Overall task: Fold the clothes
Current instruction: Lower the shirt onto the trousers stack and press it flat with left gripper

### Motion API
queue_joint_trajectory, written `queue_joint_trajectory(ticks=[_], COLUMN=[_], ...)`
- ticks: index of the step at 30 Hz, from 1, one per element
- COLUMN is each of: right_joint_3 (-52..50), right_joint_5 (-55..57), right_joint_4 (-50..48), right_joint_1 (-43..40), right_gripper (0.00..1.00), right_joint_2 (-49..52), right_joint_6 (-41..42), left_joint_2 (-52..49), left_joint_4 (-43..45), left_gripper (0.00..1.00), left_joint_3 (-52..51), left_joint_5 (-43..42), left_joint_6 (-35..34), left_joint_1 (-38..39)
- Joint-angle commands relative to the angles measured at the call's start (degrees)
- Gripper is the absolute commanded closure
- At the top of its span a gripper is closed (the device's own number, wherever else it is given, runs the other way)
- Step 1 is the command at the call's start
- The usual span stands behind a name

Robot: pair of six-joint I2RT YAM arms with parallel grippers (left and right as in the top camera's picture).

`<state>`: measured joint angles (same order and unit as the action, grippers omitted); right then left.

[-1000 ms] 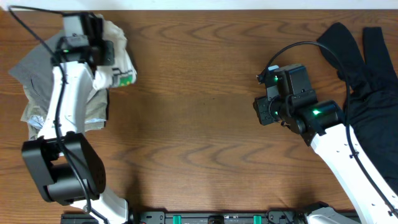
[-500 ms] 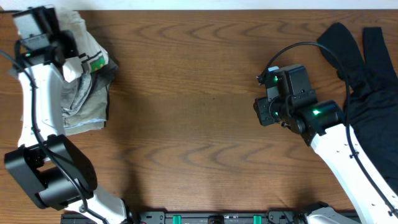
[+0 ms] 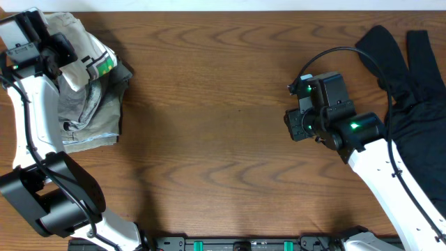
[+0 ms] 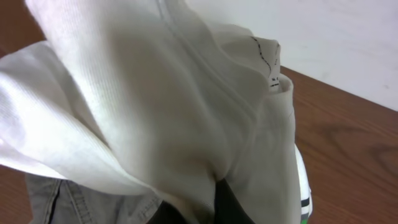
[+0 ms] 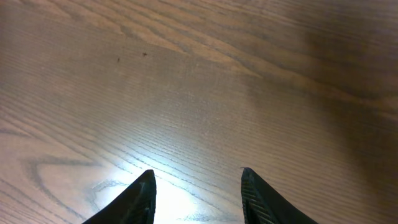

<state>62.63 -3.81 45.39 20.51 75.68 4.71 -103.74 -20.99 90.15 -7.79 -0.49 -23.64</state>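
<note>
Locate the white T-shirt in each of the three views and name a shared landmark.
Overhead: white T-shirt bunched in the top-left corner, over grey trousers.
Left wrist: it fills most of the frame.
Right wrist: not in view.
Landmark: the wooden table, seen in all three.

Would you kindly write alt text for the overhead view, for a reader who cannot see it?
The left gripper holds a bunched white T-shirt over grey and khaki trousers at the far left corner of the table. The right gripper hovers open, near a black garment.
</note>
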Motion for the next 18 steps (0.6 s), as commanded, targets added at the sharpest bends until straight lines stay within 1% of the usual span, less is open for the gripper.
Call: queue_joint_trajectory(ticks=[1,3,8,18], right_joint_3=[0.46,0.46,0.46,0.46], right_joint_5=[0.59,0.59,0.59,0.59], right_joint_4=[0.13,0.11,0.31,0.31], right_joint_1=[-0.31,-0.31,-0.31,-0.31], right_gripper=[0.57,0.57,0.57,0.57], right_joint_2=[-0.02,-0.02,-0.02,0.0], right_joint_6=[-0.48,-0.48,-0.48,-0.5], left_joint_2=[0.66,0.66,0.66,-0.72], left_joint_4=[1.25,2.14,4.85,5.73], left_gripper=[0.94,0.94,0.94,0.94], left_joint_3=[1.2,1.2,1.2,1.2], left_joint_5=[0.31,1.77,1.79,1.77], left_joint_6=[-2.62,-4.83,-8.7,-12.57], left_joint_1=[-0.59,-0.57,-0.57,-0.57])
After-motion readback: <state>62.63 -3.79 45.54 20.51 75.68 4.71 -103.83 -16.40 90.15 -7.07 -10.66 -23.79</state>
